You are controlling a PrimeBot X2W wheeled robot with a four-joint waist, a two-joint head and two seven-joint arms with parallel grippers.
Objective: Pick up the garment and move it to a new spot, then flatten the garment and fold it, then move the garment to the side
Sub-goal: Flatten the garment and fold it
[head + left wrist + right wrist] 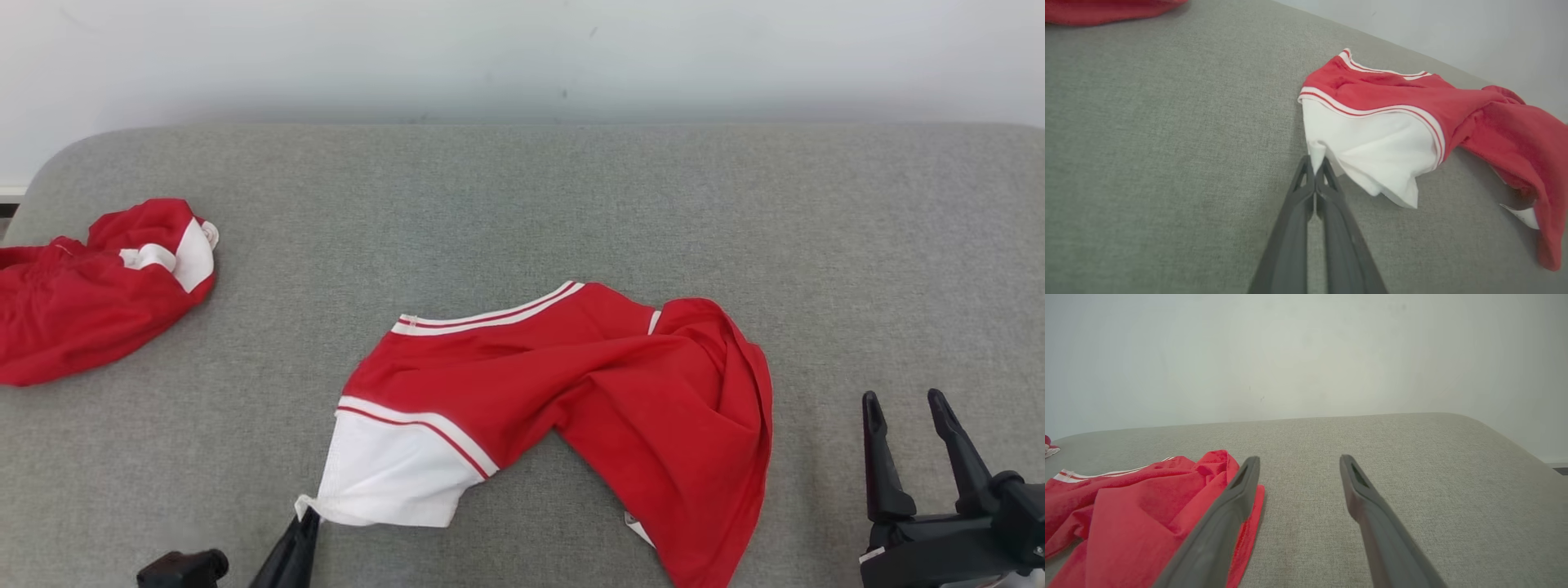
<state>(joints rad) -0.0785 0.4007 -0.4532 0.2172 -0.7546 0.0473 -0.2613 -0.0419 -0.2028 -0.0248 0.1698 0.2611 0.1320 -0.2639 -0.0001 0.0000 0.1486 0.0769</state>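
Left wrist view: L gripper tight on garment white corner.

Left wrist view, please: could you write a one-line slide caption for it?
Left gripper shut on the white corner of the red garment, crumpled on the grey surface.

The garment is thin, soft red-and-white cloth with a faint sheen, like the second garment. The bench wears coarse, matt grey woven fabric. The left end effector and right end effector look like smooth, matt dark plastic.
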